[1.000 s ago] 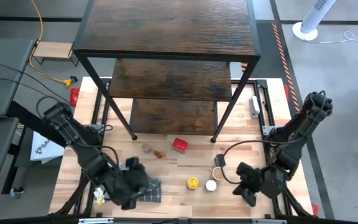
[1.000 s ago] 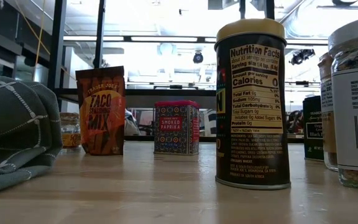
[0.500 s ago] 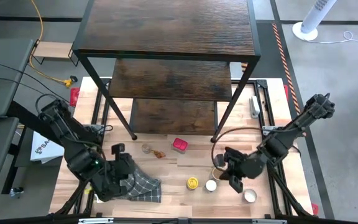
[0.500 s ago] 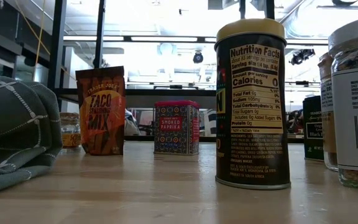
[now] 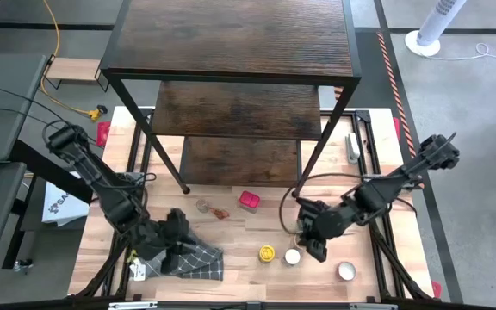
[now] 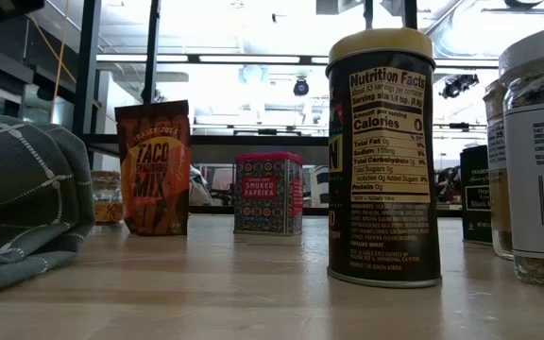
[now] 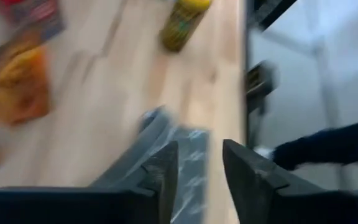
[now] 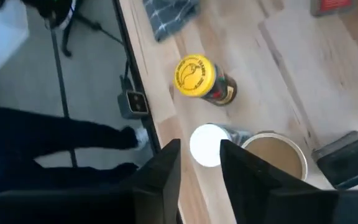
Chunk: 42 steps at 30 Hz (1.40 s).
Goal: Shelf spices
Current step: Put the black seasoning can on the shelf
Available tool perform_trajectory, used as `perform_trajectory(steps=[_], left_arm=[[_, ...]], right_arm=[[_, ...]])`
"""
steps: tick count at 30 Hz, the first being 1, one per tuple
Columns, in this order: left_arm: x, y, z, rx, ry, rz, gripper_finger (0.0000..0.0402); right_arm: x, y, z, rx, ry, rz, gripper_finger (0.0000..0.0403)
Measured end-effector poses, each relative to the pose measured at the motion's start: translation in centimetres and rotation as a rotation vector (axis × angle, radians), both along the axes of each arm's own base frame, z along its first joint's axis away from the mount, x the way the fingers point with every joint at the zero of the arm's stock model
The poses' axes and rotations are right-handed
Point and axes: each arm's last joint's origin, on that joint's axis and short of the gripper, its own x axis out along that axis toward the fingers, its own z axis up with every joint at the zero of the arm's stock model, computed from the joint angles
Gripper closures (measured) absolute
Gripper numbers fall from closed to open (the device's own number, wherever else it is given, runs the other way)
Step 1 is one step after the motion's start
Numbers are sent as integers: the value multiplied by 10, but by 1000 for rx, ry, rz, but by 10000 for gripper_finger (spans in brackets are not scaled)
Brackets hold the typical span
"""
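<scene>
Spices [image 5: 268, 253] nr front edge | both end effectors slightly spread, empty

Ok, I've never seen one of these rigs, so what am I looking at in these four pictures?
Two dark robot arms work at a wooden table. One picture looks straight down, one sits at tabletop height, and two come from cameras on the arms' wrists. The tall dark shelf stands at the far side. In front lie spices: a yellow-lidded jar, a white-lidded one, a red tin. The left hand is over a grey checked cloth; the right hand hovers by the jars. Neither holds anything.
</scene>
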Motion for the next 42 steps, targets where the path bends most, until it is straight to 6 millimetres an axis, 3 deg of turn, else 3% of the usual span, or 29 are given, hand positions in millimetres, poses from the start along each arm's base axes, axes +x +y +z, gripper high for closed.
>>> perform_trajectory(steps=[7,12,17,20,30,36,42], left_arm=[[22,1,9,-13,-119,1,234],[42,15,15,37,-94,39,220],[56,29,28,127,-41,138,218],[59,35,30,158,-19,203,218],[40,34,27,120,101,252,218],[15,13,27,119,125,221,218],[-6,0,20,119,92,314,218]], right_arm=[[5,2,-10,-281,212,197,281],[-2,-11,-12,-419,375,173,281],[-5,-17,-9,-495,368,101,281],[-2,-18,-12,-447,366,-22,281],[-3,-19,-46,-227,427,-567,266],[0,-21,-49,-127,440,-717,228],[12,-23,-61,-117,460,-775,200]])
